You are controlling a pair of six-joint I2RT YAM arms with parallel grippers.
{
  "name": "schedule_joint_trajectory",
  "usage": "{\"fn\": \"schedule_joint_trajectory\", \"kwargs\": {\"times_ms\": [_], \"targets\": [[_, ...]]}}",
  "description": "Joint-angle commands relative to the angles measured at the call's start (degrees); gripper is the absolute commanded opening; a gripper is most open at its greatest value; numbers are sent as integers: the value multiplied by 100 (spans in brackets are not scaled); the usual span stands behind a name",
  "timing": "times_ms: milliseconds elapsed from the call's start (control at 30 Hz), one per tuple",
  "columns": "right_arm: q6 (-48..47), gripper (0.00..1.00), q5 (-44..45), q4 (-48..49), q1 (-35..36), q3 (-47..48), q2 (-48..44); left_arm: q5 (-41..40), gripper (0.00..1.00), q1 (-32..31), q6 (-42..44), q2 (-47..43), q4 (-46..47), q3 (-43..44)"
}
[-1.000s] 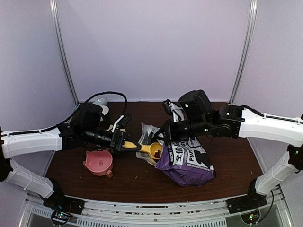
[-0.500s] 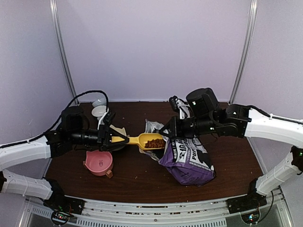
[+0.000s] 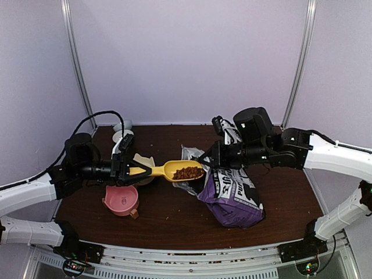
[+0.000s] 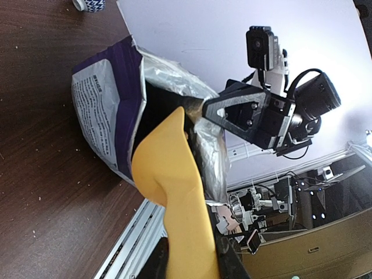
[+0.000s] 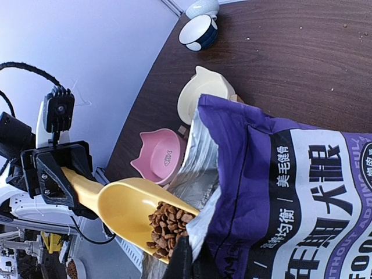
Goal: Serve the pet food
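A heap of brown pet food (image 3: 187, 172) (image 5: 168, 224) lies in the bowl of a yellow scoop (image 3: 174, 170) (image 5: 125, 203). My left gripper (image 3: 131, 170) (image 4: 192, 264) is shut on the scoop's handle and holds it level above the table, just outside the bag's mouth. The left wrist view shows the scoop's underside (image 4: 168, 174). The purple-and-white bag (image 3: 232, 195) (image 5: 290, 174) (image 4: 110, 110) lies on its side with its mouth facing left. My right gripper (image 3: 210, 160) (image 5: 195, 261) is shut on the bag's upper rim, holding the foil mouth open.
A pink cat-eared bowl (image 3: 121, 200) (image 5: 160, 154) sits near the front left, below the scoop's handle. A cream bowl (image 3: 142, 163) (image 5: 203, 96) stands behind it. Two small white-and-blue bowls (image 3: 122, 136) (image 5: 199, 30) are at the back left corner. Crumbs dot the brown table (image 3: 168, 221).
My left arm has moved the scoop a little left and up at the bag's mouth, and it still carries kibble. My right gripper has shifted a little to the right with the bag's rim.
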Motion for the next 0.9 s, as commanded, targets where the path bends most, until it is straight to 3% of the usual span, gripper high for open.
{"fn": "schedule_joint_trajectory", "kwargs": {"times_ms": [0,400,733,867], "targets": [[37,0,365,199,-116,-24,-324,117,6,50,-45,-224,452,-60],[148,0,421,285,-175,-108,-495,281,6,251,-633,-634,1118,-441],[168,0,423,295,-192,-148,-538,323,6,309,-1719,-633,2629,-641],[157,0,422,287,-198,-142,-542,335,6,315,-1820,-611,2699,-618]]}}
